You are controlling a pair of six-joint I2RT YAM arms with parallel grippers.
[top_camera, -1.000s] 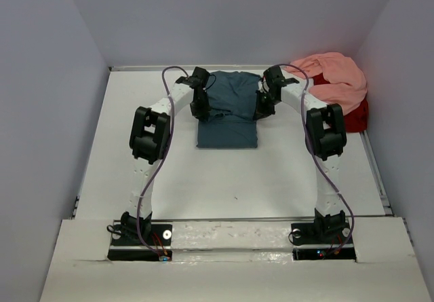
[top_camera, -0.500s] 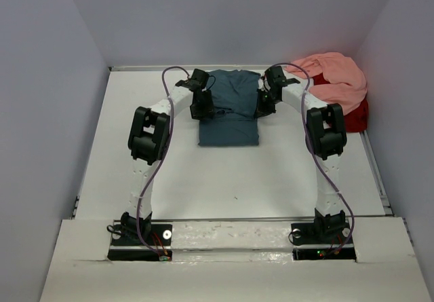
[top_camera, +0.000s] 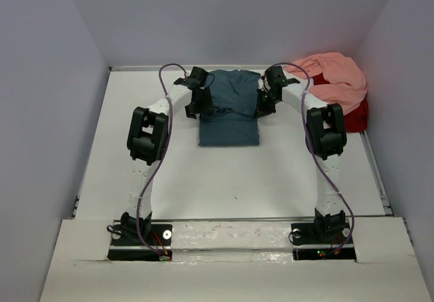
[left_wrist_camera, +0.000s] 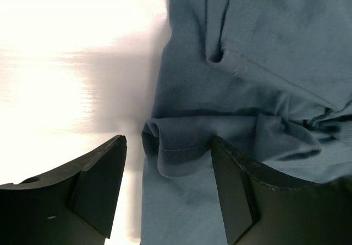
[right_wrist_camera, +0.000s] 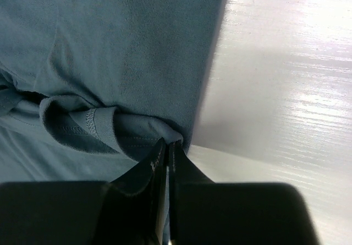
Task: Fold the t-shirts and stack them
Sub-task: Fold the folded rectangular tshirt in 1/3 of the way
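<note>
The dark teal-blue t-shirt (top_camera: pixel 230 112) lies partly folded on the white table, at the far middle. My left gripper (top_camera: pixel 201 105) is at its left edge. In the left wrist view this gripper (left_wrist_camera: pixel 169 140) stands open, and a folded hem of the teal shirt (left_wrist_camera: pixel 181 151) lies loose between the fingers. My right gripper (top_camera: pixel 263 105) is at the shirt's right edge. In the right wrist view it (right_wrist_camera: pixel 168 144) is shut, pinching a fold of the teal fabric (right_wrist_camera: pixel 110 63). The salmon pink t-shirt (top_camera: pixel 336 78) is heaped on the red t-shirt (top_camera: pixel 359 115) at the far right.
Grey walls close in the white table (top_camera: pixel 237 173) on the left, the back and the right. The heap of pink and red shirts sits right beside the right arm's elbow (top_camera: pixel 327 132). A purple cable (top_camera: pixel 163 139) loops along the left arm.
My left gripper has opened and let go of the teal shirt's left edge, which now rests on the table. The right gripper has stayed shut on the right edge.
</note>
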